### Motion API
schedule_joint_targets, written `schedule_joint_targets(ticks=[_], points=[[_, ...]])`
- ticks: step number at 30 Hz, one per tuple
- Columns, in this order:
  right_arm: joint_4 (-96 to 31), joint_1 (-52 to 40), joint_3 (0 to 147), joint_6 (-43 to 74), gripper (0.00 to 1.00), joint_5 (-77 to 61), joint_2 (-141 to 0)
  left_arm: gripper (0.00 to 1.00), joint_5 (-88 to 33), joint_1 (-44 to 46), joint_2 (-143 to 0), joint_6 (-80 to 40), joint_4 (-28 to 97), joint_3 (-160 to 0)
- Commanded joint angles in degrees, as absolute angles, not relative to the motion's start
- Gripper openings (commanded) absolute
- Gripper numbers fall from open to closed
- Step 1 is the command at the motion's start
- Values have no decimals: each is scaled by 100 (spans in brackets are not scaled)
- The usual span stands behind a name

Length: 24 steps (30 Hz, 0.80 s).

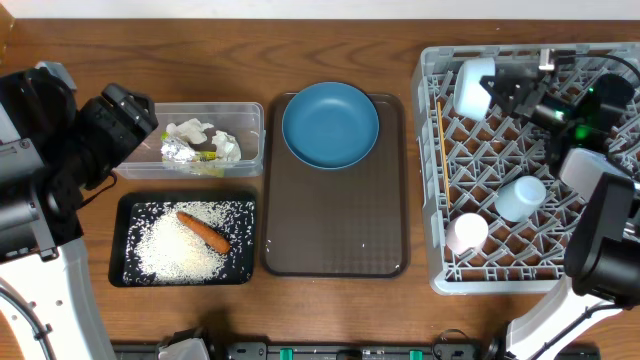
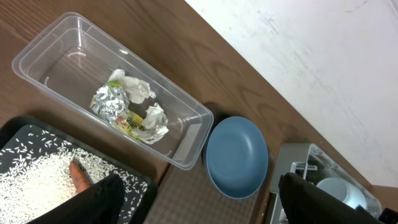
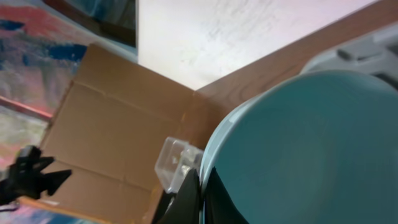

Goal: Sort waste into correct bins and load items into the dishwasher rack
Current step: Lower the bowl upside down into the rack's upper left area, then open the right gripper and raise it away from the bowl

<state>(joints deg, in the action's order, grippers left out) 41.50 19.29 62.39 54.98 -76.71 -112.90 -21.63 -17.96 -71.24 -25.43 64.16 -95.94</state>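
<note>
Table: wood w/ visible grain, low sheen. Tub: clear plastic, glossy. Wrapper: crinkled silver foil, shiny. Paper: white, crumpled, matt. Black tray: matt plastic. Serving tray: brown, fine-textured, matt. Plate & bowl: smooth, soft gloss. Rack: grey plastic, approx. matt. Box: plain cardboard.

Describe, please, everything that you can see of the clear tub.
The tub is a rectangular box of clear plastic with rounded corners and a rimmed lip, without lid. It stands upright on the wooden table, just beyond the black tray and left of the brown tray. Crumpled white paper and a silver wrapper lie inside, toward the brown tray's end; the rest of its floor is bare.
</note>
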Motion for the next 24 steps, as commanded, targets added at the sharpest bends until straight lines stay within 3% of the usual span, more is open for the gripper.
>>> schedule_joint_targets(ticks=[1, 8, 9, 11, 16, 19, 24], points=[[4158, 2202, 6195, 5640, 1, -8029, -11358, 82, -2112, -1820, -7116, -2464, 6427, -9623], [4156, 2600, 6195, 5728, 2, -8604, -11358, 82, -2112, -1820, -7116, -2467, 6427, -9623], [4156, 2657, 6195, 5763, 8, -8626, -11358, 82, -2112, -1820, -7116, -2467, 6427, -9623], [4156, 2814, 6195, 5878, 29, -8643, -11358, 82, -2112, -1820, -7118, -2467, 6427, -9623], [4158, 3122, 6195, 5935, 63, -8646, -11358, 82, -2112, -1820, -7116, -2464, 6427, -9623], [4160, 3221, 6195, 5933, 67, -8646, -11358, 82, -2115, -1820, -7116, -2467, 6427, -9623], [4521, 3361, 6195, 6182, 62, -8766, -11358, 82, -2112, -1820, -7118, -2464, 6427, -9623]])
